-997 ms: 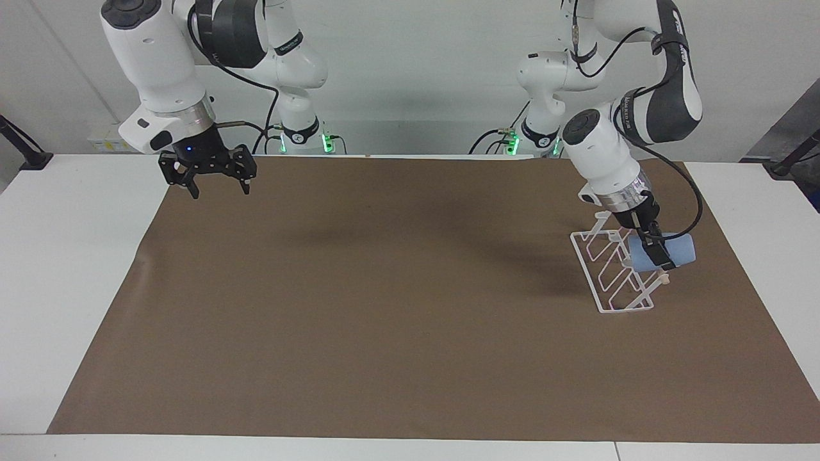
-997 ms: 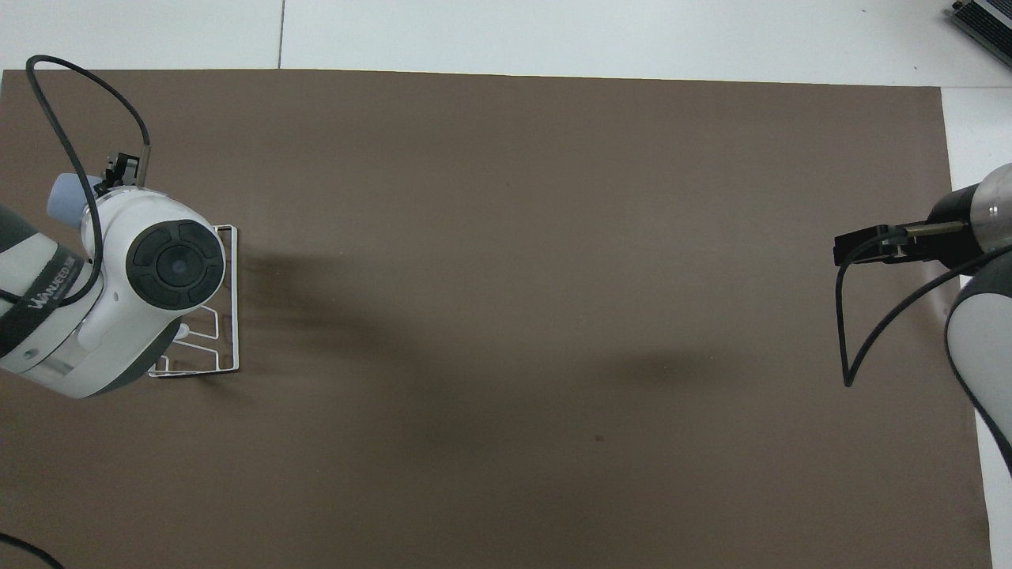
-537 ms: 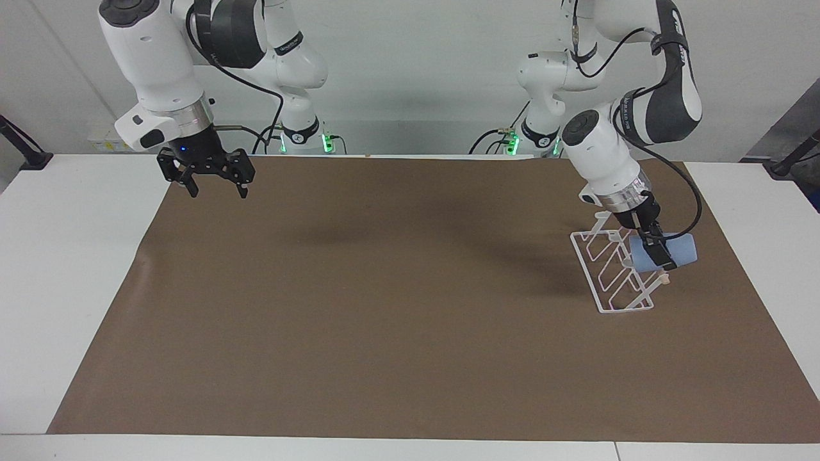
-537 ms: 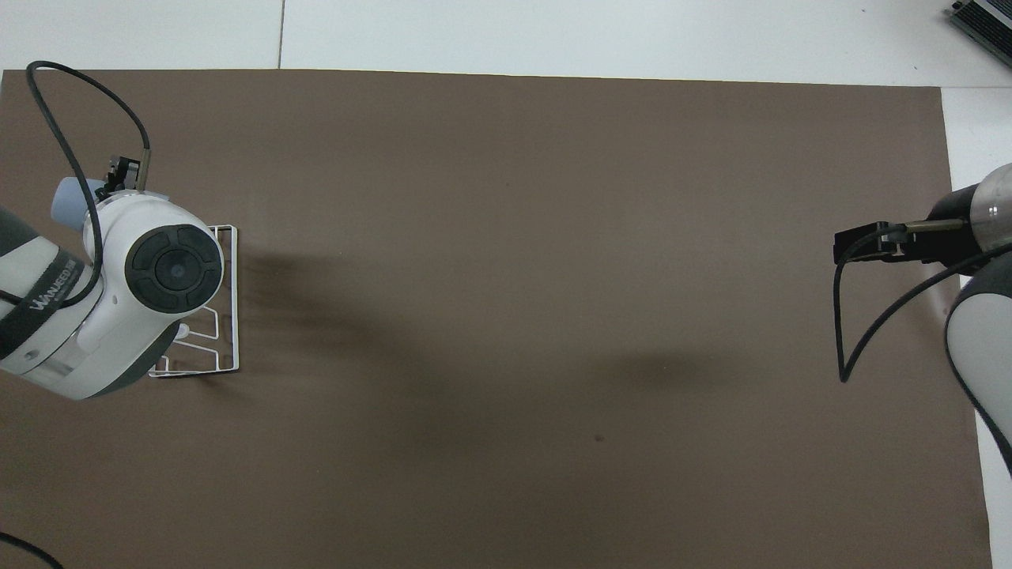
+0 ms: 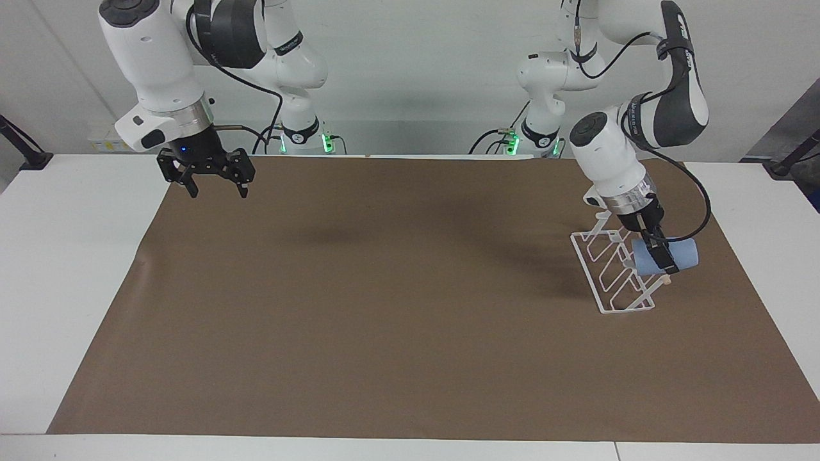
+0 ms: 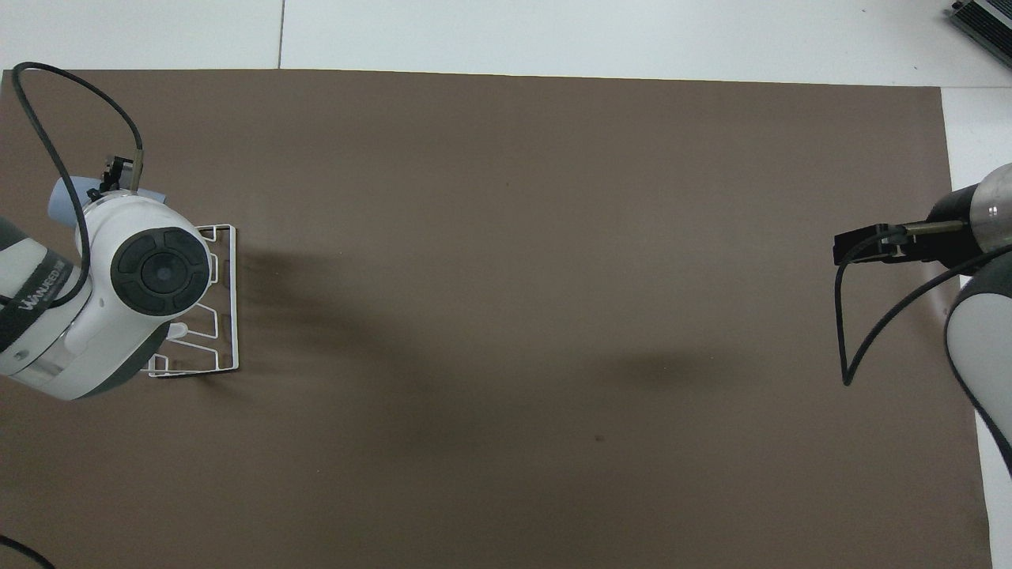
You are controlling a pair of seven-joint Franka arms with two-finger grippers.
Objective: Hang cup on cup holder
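Observation:
The light-blue cup [image 5: 684,255] is held on its side by my left gripper [image 5: 664,261], which is opening. It hangs over the top of the white wire cup holder [image 5: 608,282], at the end farther from the robots. I cannot tell whether the cup touches a prong. In the overhead view the left wrist hides most of the cup [image 6: 60,199] and part of the cup holder [image 6: 227,304]. My right gripper [image 5: 216,187] is open and empty, waiting above the mat's edge at the right arm's end; it also shows in the overhead view [image 6: 854,246].
A brown mat [image 5: 384,307] covers most of the white table [image 5: 64,256]. A black cable [image 6: 71,150] loops from the left wrist above the cup.
The left arm has shifted slightly toward its own end of the table with the cup, which sits a little lower. The right gripper holds still.

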